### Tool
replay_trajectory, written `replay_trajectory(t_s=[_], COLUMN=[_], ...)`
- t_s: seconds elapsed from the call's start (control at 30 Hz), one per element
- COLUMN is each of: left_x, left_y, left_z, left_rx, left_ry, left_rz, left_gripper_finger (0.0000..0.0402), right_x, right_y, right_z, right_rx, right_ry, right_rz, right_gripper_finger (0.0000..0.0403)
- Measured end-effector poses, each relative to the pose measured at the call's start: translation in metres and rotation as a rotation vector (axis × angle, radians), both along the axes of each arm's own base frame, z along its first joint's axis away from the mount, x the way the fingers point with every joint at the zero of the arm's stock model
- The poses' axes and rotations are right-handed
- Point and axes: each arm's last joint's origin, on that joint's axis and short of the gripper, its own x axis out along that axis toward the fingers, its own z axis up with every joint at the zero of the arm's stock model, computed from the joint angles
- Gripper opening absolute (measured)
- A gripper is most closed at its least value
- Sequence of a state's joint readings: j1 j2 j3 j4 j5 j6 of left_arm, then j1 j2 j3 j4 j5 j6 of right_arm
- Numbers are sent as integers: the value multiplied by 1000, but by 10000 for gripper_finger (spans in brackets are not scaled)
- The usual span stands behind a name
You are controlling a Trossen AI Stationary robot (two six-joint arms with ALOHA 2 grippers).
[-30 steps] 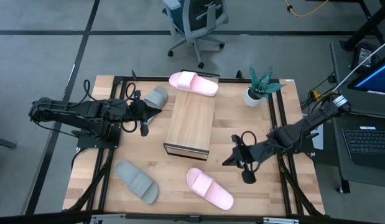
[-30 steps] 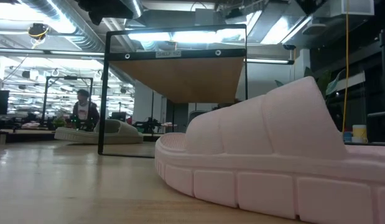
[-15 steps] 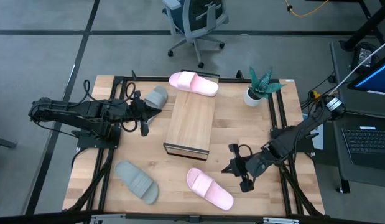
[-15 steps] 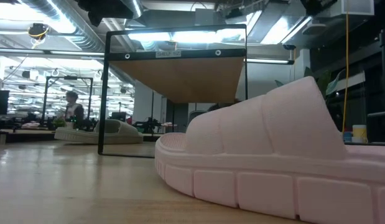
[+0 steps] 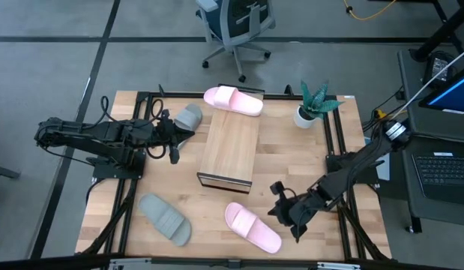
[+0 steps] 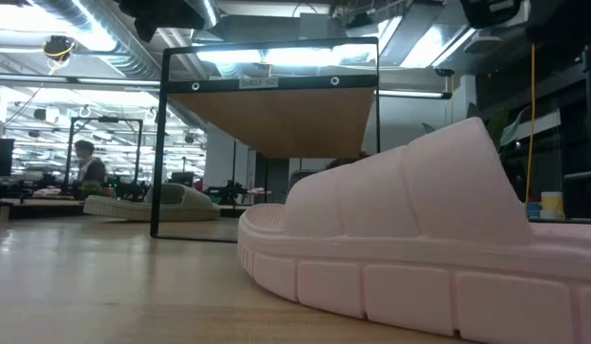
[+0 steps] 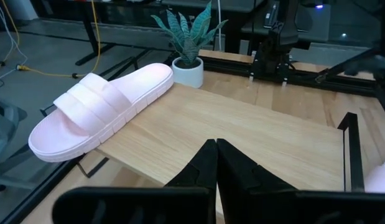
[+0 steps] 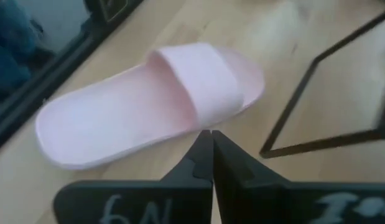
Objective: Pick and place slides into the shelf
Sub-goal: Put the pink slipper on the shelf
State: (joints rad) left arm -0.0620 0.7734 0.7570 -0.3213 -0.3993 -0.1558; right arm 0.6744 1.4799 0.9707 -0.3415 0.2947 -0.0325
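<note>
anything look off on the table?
One pink slide sits half on the far end of the shelf, overhanging its edge. The other three slides lie scattered on the table. Nothing looks damaged.

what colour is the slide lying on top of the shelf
Pale pink. The slide rests on the shelf's far end, clearest in the high view.
</note>
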Motion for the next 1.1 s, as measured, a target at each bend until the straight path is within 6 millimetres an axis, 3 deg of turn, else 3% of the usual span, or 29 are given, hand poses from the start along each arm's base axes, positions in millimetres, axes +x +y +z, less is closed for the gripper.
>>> replay_trajectory(t_s=[0.33, 0.5, 0.67, 0.87, 1.1], left_x=[0, -1, -2, -2, -2], left_y=[0, 0, 0, -1, -1], left_z=[-1, -1, -5, -6, -6], left_rx=[5, 8, 5, -6, -8], left_ry=[8, 18, 54, 67, 66], left_rz=[-2, -4, -20, -49, -53], left_gripper_finger=[0, 0, 0, 0, 0], right_x=[44, 60, 75, 84, 83], right_y=[36, 48, 63, 72, 73], right_z=[1, -6, 1, 17, 15], right_rx=[-120, -178, -140, -93, -74], right_ry=[43, 202, 188, 141, 158], right_rz=[39, -76, -101, -100, -87], right_gripper_finger=[0, 4, 31, 49, 80])
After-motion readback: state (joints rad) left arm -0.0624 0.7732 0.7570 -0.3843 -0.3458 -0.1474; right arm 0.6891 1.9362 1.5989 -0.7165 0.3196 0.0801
